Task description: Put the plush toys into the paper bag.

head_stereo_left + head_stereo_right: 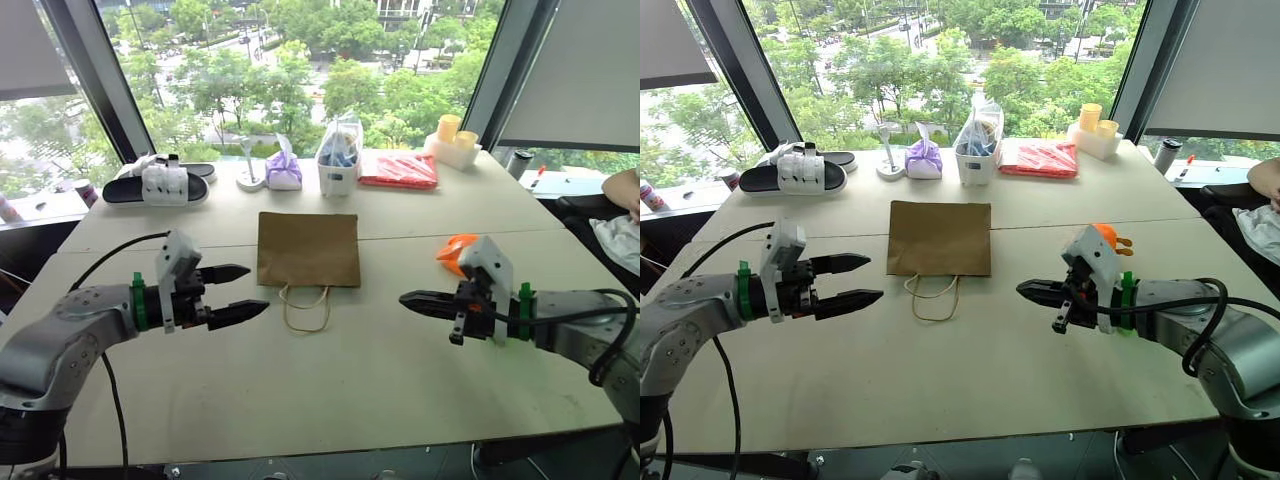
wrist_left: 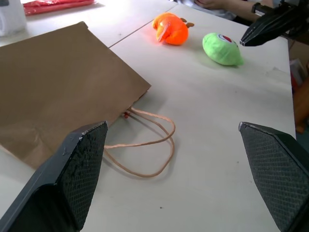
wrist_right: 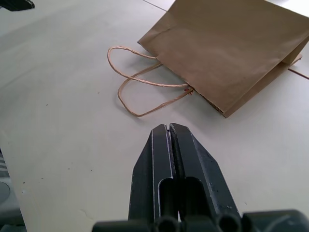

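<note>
Head views: we see the bag (image 1: pixel 308 248) lying flat mid-bench (image 1: pixel 330 400), its cord handles (image 1: pixel 305 308) toward us; the left pincer (image 1: pixel 243 292) hovers released to its left, the right pincer (image 1: pixel 408 299) hovers clenched to its right, both empty; the orange toy (image 1: pixel 452 249) peeks out behind the right arm
Left wrist view: we find the orange toy and the green toy (image 2: pixel 222 49) side by side on the bench, well apart from the bag
Right wrist view: our fingers (image 3: pixel 161 159) pressed together, pointing at the handles
</note>
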You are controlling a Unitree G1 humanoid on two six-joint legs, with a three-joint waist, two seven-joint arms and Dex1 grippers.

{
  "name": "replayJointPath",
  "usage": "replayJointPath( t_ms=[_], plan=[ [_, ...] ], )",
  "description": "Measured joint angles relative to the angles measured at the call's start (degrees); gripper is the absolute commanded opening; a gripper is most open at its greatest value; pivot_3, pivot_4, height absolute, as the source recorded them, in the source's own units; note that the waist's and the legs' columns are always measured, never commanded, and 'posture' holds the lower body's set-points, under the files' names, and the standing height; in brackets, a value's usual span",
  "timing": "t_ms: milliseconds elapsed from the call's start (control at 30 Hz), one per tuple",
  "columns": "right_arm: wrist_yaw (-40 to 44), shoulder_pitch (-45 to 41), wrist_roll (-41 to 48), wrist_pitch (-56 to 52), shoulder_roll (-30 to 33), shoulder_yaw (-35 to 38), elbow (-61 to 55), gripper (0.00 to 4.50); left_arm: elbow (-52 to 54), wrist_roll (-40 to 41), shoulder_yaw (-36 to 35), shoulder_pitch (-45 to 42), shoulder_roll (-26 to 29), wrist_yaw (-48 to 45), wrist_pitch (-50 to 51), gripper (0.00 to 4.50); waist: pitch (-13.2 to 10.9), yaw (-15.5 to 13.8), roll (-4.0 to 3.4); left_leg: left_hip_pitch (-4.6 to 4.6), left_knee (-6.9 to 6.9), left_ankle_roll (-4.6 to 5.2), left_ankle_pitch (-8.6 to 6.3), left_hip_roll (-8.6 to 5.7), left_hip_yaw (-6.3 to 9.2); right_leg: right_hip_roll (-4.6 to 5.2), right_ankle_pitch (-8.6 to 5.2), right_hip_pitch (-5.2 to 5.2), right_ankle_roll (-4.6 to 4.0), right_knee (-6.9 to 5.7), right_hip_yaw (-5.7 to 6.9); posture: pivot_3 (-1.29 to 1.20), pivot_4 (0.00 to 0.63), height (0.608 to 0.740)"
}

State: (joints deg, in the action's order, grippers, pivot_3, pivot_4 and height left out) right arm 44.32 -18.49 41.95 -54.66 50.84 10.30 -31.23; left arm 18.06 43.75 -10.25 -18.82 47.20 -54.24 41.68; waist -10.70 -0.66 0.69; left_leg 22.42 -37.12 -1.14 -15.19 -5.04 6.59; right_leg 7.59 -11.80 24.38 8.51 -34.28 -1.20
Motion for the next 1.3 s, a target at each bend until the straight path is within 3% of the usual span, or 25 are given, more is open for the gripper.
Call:
replayJointPath(
  t_ms=[567, 767, 1000, 1167, 1300],
  plan=[
    [-1.27, 0.0, 1.5, -0.12, 0.14, 0.04, -0.03, 0.0, -0.1, -0.03, 0.54, -2.23, -0.28, -0.79, 0.19, 4.45, 0.0, 0.03, 0.0, 0.0, 0.01, 0.0, 0.0, 0.0, 0.0, 0.01, 0.0, 0.04, 0.01, -0.01, -0.01, 0.0, 0.15, 0.74],
    [-2.11, 0.01, 1.65, -0.13, 0.16, 0.04, -0.11, 0.0, -1.3, -4.37, 3.91, -2.18, 0.02, -3.8, -3.38, 4.45, 0.0, -0.06, 0.0, 0.01, 0.0, 0.0, 0.0, 0.0, -0.01, 0.01, 0.0, 0.03, 0.0, -0.01, -0.01, 0.0, 0.15, 0.74],
    [-3.51, 0.23, 1.72, -0.14, 0.15, 0.04, -0.72, 0.0, -11.69, -21.09, 13.7, -4.89, -0.99, -9.19, -24.49, 4.45, 0.0, -0.18, 0.0, 0.03, 0.0, -0.01, 0.0, -0.01, -0.04, 0.02, 0.01, 0.03, -0.01, 0.02, 0.01, 0.0, 0.15, 0.74],
    [-4.97, 0.93, 1.75, -0.12, -0.06, 0.11, -2.19, 0.0, -30.45, -32.25, 19.46, -14.15, -8.95, -9.6, -43.97, 4.45, 0.0, -0.23, 0.02, 0.06, -0.06, 0.0, 0.0, -0.05, -0.03, 0.06, 0.02, 0.0, 0.01, 0.06, 0.03, 0.0, 0.15, 0.74],
    [-6.37, 2.79, 1.58, -0.13, -0.01, 0.4, -3.44, 0.0, -42.61, -36.57, 21.14, -19.26, -13.03, -9.45, -52.51, 4.45, 0.0, 0.09, 0.02, 0.06, -0.02, 0.01, 0.0, -0.05, -0.04, 0.04, 0.09, 0.08, 0.13, 0.03, 0.04, 0.0, 0.15, 0.74]
  ],
)
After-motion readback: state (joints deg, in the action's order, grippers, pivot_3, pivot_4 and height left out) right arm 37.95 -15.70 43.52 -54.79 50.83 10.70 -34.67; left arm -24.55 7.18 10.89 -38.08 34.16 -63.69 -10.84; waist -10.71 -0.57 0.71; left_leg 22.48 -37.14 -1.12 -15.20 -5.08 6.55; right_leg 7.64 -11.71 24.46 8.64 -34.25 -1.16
